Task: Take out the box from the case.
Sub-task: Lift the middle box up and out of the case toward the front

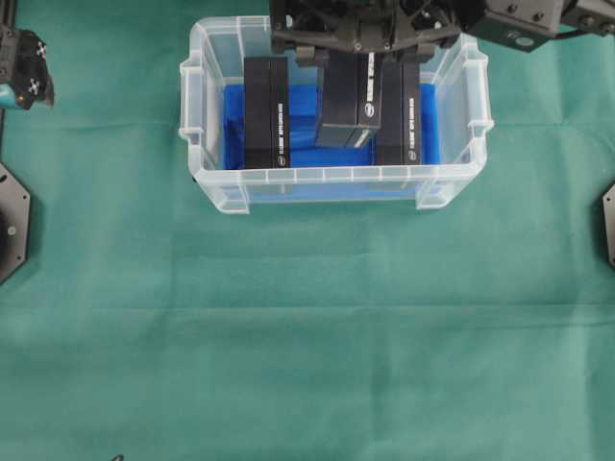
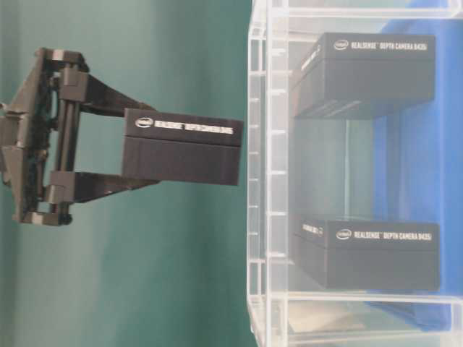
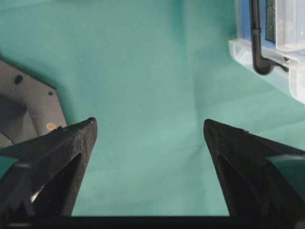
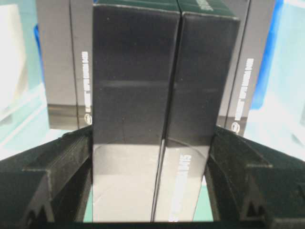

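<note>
The case (image 1: 336, 177) is a clear plastic bin with a blue cloth bottom, at the back middle of the green table. My right gripper (image 1: 363, 60) reaches over it from the far side and is shut on a black box (image 1: 344, 108). In the table-level view the held box (image 2: 181, 148) is clamped by the right gripper (image 2: 145, 148) fully outside the case's rim (image 2: 259, 173). The right wrist view shows the box (image 4: 143, 95) filling the gap between both fingers (image 4: 62, 162). My left gripper (image 3: 150, 131) stands open and empty over bare cloth at the far left (image 1: 24, 75).
Two more black boxes stand inside the case, one on the left (image 1: 266, 113) and one on the right (image 1: 399, 113). A corner of the case (image 3: 267, 52) shows in the left wrist view. Black arm bases sit at the table's left (image 1: 10, 221) and right (image 1: 608, 223) edges.
</note>
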`<move>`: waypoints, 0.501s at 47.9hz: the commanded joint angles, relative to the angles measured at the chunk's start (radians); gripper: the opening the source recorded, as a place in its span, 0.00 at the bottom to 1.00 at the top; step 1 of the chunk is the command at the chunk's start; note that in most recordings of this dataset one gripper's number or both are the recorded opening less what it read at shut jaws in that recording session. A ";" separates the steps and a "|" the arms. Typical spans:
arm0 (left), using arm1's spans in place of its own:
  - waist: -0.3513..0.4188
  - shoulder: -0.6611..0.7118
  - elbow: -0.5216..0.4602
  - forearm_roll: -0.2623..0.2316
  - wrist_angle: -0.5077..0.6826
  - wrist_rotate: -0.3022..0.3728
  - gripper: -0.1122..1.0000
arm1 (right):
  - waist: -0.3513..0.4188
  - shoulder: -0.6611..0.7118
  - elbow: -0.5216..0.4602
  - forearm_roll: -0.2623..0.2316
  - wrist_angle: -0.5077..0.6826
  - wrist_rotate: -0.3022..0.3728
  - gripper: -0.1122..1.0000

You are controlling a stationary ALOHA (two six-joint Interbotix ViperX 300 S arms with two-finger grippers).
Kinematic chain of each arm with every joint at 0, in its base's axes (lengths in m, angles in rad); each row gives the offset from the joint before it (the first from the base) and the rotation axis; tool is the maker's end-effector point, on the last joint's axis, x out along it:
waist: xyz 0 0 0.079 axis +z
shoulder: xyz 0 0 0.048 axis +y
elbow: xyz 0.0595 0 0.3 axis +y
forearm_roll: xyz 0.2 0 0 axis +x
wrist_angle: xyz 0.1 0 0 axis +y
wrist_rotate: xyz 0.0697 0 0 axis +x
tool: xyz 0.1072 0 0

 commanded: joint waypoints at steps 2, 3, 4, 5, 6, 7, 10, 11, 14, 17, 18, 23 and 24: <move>-0.003 -0.002 -0.014 0.000 -0.002 -0.003 0.98 | 0.002 -0.048 -0.044 -0.006 0.006 -0.002 0.70; -0.003 -0.002 -0.014 0.000 -0.002 -0.003 0.98 | 0.002 -0.048 -0.046 -0.006 0.006 -0.002 0.70; -0.003 -0.002 -0.014 0.000 -0.002 -0.003 0.98 | 0.002 -0.048 -0.048 -0.006 0.006 -0.002 0.70; -0.003 -0.003 -0.014 -0.002 -0.002 -0.003 0.98 | 0.000 -0.046 -0.048 -0.006 0.006 -0.002 0.70; -0.003 -0.002 -0.014 0.000 -0.002 -0.003 0.98 | 0.002 -0.046 -0.048 -0.006 0.006 -0.002 0.70; -0.003 -0.002 -0.014 0.000 -0.002 -0.003 0.98 | 0.002 -0.048 -0.048 -0.006 0.006 -0.002 0.70; -0.003 -0.002 -0.014 0.000 -0.002 -0.003 0.98 | 0.002 -0.046 -0.048 -0.006 0.006 -0.002 0.70; -0.003 -0.002 -0.014 0.000 -0.002 -0.003 0.98 | 0.002 -0.048 -0.048 -0.008 0.005 -0.002 0.70; -0.003 -0.002 -0.014 0.000 -0.002 -0.003 0.98 | 0.002 -0.046 -0.048 -0.009 0.005 -0.002 0.70; -0.003 -0.002 -0.014 0.000 -0.002 -0.005 0.98 | 0.002 -0.046 -0.048 -0.009 0.006 -0.002 0.70; -0.003 -0.002 -0.014 0.000 -0.002 -0.005 0.98 | 0.002 -0.046 -0.048 -0.009 0.006 -0.002 0.70; -0.003 -0.002 -0.014 0.000 -0.002 -0.006 0.98 | 0.002 -0.048 -0.048 -0.009 0.006 -0.003 0.70; -0.003 -0.002 -0.014 0.000 -0.003 -0.006 0.98 | 0.002 -0.046 -0.048 -0.009 0.006 -0.003 0.70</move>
